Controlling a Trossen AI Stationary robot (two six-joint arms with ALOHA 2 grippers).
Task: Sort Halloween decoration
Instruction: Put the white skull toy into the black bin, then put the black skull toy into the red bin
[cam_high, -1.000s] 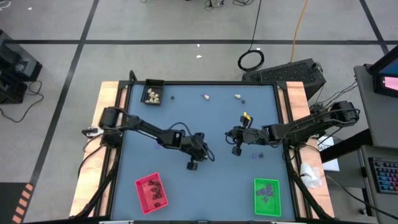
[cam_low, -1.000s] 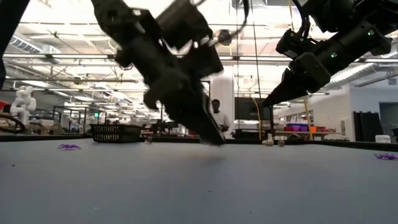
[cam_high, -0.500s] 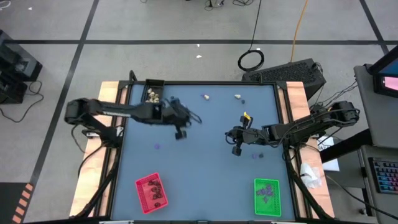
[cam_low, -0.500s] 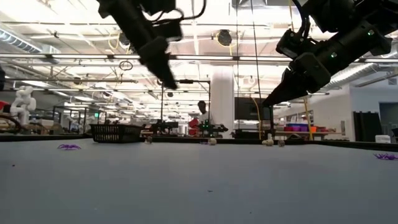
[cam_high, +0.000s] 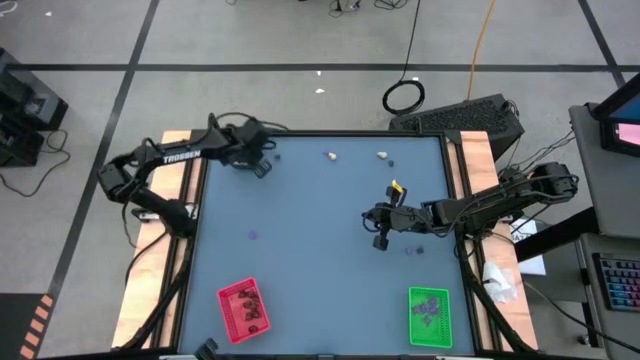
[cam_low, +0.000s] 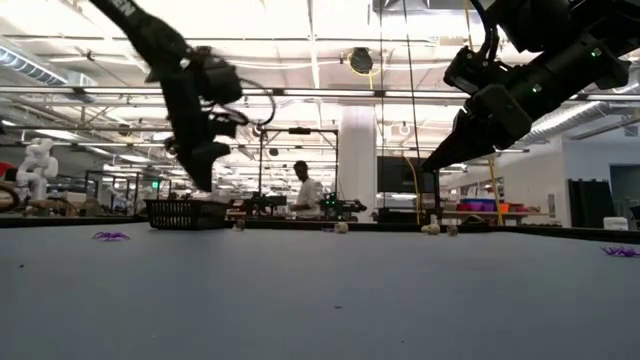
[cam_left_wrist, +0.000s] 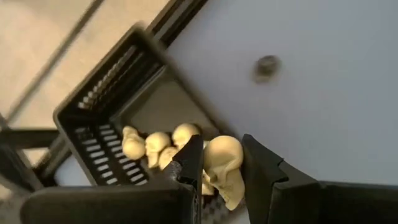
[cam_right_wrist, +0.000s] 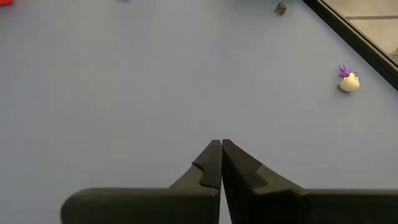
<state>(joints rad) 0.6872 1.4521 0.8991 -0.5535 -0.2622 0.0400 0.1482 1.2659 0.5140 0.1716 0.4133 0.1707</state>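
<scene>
While the left gripper (cam_left_wrist: 222, 163) hangs over the black tray (cam_left_wrist: 93, 102) at the table's far left corner, its fingers (cam_left_wrist: 189, 158) pinch a cream skull (cam_left_wrist: 225, 163); more cream skulls (cam_left_wrist: 152, 146) lie inside the tray. Right gripper (cam_right_wrist: 220, 163) sits mid-table, right of centre, jaws fully closed, nothing held. Two cream lumps (cam_high: 331, 155) lie loose near the far edge. Red tray (cam_high: 243, 309) and green tray (cam_high: 429, 313) at the near edge hold dark and purple trinkets respectively. Purple bit (cam_high: 252, 236) lies on the blue table (cam_high: 320, 260).

White "TROSSEN" lettering — on left arm (cam_high: 180, 156) link — nothing else legible.
</scene>
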